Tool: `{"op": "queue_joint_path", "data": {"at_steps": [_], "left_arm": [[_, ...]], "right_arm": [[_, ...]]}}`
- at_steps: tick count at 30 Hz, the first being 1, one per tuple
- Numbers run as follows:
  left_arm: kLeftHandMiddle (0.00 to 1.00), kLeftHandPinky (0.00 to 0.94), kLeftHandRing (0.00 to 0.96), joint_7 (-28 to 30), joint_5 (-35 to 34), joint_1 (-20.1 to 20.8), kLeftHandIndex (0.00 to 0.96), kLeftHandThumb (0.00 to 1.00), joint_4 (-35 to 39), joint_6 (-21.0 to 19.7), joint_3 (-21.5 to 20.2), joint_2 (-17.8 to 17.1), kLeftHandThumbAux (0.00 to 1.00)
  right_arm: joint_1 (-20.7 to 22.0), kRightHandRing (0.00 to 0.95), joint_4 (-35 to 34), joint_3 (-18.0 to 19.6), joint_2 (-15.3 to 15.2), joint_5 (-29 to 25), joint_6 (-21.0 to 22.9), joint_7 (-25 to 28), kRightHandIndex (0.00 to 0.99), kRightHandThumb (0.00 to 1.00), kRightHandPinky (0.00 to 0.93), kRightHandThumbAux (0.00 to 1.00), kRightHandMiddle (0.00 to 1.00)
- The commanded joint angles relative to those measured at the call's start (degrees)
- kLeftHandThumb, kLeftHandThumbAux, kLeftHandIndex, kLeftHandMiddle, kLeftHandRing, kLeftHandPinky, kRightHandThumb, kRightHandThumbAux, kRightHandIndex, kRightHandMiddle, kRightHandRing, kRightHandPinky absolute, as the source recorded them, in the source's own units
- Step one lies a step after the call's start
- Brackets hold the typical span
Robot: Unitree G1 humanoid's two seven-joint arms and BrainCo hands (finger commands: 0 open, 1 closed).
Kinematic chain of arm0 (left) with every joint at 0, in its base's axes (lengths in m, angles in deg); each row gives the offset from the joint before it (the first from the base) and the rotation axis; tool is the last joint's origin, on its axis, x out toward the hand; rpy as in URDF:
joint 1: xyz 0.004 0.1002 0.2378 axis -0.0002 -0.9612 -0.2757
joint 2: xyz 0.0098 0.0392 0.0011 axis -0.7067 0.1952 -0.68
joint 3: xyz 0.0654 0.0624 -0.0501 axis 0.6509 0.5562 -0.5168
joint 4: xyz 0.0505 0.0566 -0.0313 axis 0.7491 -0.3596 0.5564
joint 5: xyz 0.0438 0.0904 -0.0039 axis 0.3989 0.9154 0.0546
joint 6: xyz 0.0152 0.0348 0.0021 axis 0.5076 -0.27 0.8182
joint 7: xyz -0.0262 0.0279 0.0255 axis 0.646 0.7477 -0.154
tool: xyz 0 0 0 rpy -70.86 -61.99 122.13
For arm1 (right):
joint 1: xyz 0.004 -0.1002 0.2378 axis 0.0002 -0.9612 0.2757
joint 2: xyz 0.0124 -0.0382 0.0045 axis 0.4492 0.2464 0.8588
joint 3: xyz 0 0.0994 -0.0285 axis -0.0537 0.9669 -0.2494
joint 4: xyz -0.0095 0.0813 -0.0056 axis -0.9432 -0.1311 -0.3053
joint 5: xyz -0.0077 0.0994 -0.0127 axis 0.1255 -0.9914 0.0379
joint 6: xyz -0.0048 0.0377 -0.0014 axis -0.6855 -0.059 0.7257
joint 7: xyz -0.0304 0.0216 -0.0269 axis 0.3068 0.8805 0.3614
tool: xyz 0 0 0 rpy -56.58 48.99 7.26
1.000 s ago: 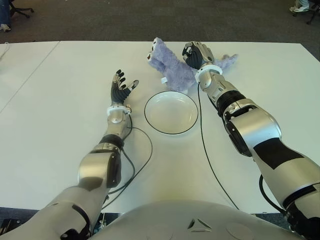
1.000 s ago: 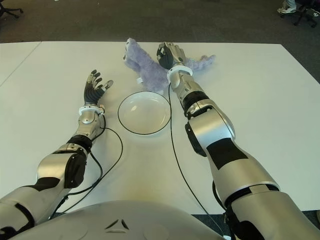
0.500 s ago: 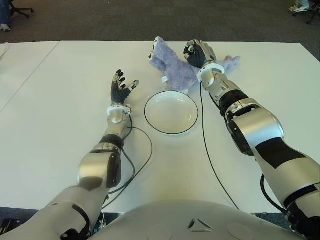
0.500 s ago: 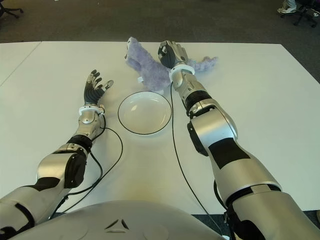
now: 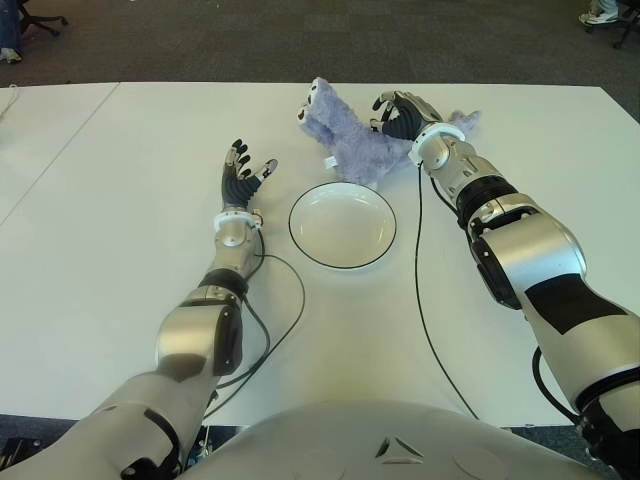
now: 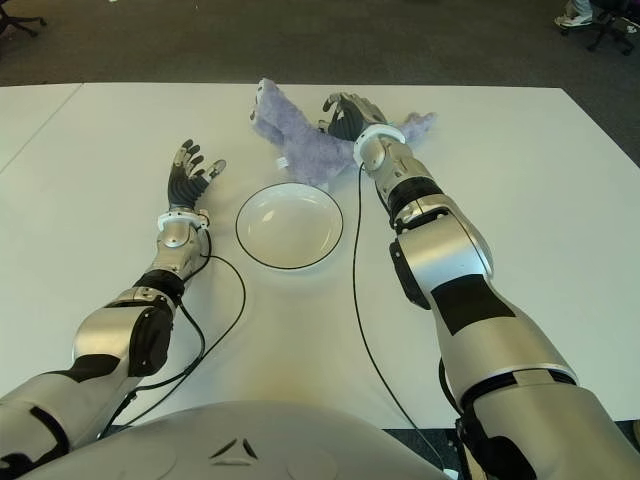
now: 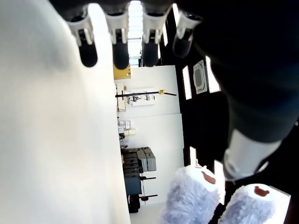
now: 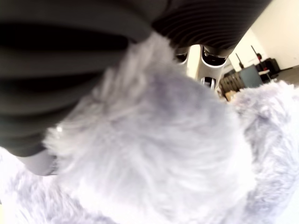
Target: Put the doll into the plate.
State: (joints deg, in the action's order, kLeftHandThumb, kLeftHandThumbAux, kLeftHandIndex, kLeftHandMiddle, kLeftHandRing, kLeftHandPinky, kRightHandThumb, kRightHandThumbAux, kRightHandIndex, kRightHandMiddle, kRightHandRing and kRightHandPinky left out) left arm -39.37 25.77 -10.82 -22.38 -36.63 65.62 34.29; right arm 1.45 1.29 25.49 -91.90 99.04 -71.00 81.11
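The doll (image 5: pixel 347 141), a fluffy lilac plush, lies on the white table (image 5: pixel 120 200) just beyond the plate. My right hand (image 5: pixel 398 112) is over the doll's right part, its fingers half open. In the right wrist view the doll's fur (image 8: pixel 154 154) fills the space between the dark fingers (image 8: pixel 70 46). The white plate (image 5: pixel 342 225), round with a dark rim, sits at the table's middle with nothing in it. My left hand (image 5: pixel 244 174) shows to the left of the plate, fingers spread, holding nothing.
Black cables (image 5: pixel 414 280) run across the table from each wrist towards me, one passing right of the plate. The table's far edge (image 5: pixel 200 84) lies just behind the doll, with dark carpet beyond. A second table (image 5: pixel 40 130) joins on the left.
My right hand has half opened over the doll, and the doll has barely moved. The left hand and the plate have not moved.
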Motion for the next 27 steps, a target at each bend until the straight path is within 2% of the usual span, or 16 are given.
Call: {"op": "queue_joint_path", "data": {"at_steps": [1,2,7,11,20,27], "left_arm": [[0.124,0.127,0.119,-0.46,0.71,-12.78,0.073,0.034,-7.93,-7.76,0.58,4.21,0.672],[0.125,0.124,0.12,-0.41,0.68,-12.77,0.075,0.033,-7.93,-7.79,0.55,4.2,0.668],[0.124,0.121,0.118,-0.24,0.66,-12.77,0.076,0.033,-7.92,-7.67,0.53,4.17,0.662],[0.117,0.111,0.111,-0.84,1.04,-12.88,0.073,0.039,-7.92,-7.38,0.85,4.24,0.656],[0.123,0.127,0.119,-0.3,0.29,-12.76,0.076,0.043,-7.94,-8.42,0.28,4.49,0.681],[0.14,0.145,0.133,-0.26,0.05,-12.93,0.093,0.028,-7.85,-7.71,0.05,4.75,0.676]], "right_arm": [[-0.62,0.179,0.28,-3.82,-0.9,2.93,1.38,7.44,0.023,0.216,0.182,0.442,0.117],[-0.48,0.148,0.3,-4.19,-0.97,3.18,1.6,8.21,0.005,0.198,0.156,0.423,0.074],[0.16,0.067,0.39,-5.44,-1.24,4.0,2.54,12.3,0.0,0.176,0.081,0.382,0.004],[0.73,0.001,0.61,-6.46,-1.56,4.37,3.0,17.62,0.0,0.189,0.002,0.324,0.0],[0.94,0.0,1.02,-9.66,-2.47,6.35,3.72,27.43,0.0,0.254,0.0,0.259,0.0],[0.17,0.0,0.83,-12.83,-3.24,8.61,3.15,29.21,0.0,0.261,0.0,0.231,0.0]]}}
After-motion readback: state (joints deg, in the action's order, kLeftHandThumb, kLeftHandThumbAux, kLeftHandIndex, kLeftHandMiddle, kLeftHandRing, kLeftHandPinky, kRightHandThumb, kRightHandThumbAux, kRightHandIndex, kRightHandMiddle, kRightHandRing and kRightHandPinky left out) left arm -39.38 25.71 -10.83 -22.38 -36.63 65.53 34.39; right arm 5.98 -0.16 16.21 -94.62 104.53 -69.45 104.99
